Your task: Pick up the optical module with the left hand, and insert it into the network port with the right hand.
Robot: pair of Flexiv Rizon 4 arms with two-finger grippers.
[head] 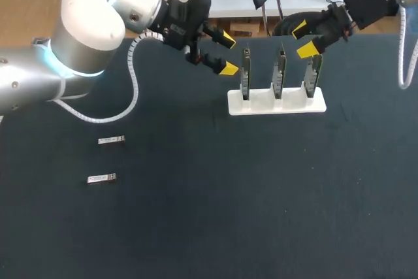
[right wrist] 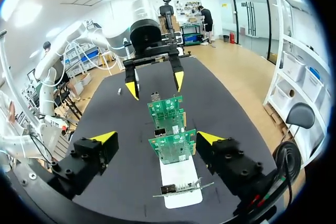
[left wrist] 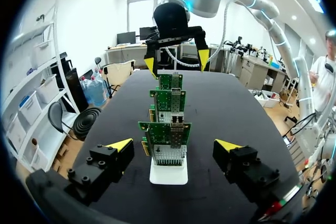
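Two small silver optical modules (head: 111,140) (head: 101,179) lie flat on the dark table at the left. Three green network boards stand upright in a white stand (head: 276,100). My left gripper (head: 226,53) hovers open just left of the leftmost board (head: 245,73), holding nothing. From its wrist the row of boards (left wrist: 165,137) lines up ahead between its fingers (left wrist: 174,144). My right gripper (head: 303,39) is open, above and behind the rightmost board (head: 315,73). Its wrist view has the boards (right wrist: 172,147) ahead of its empty fingers (right wrist: 156,137).
A white coiled cable (head: 134,89) hangs from my left arm over the table. The table's far edge runs just behind the stand. Each wrist view shows the other arm's gripper (left wrist: 176,59) (right wrist: 155,80) beyond the boards.
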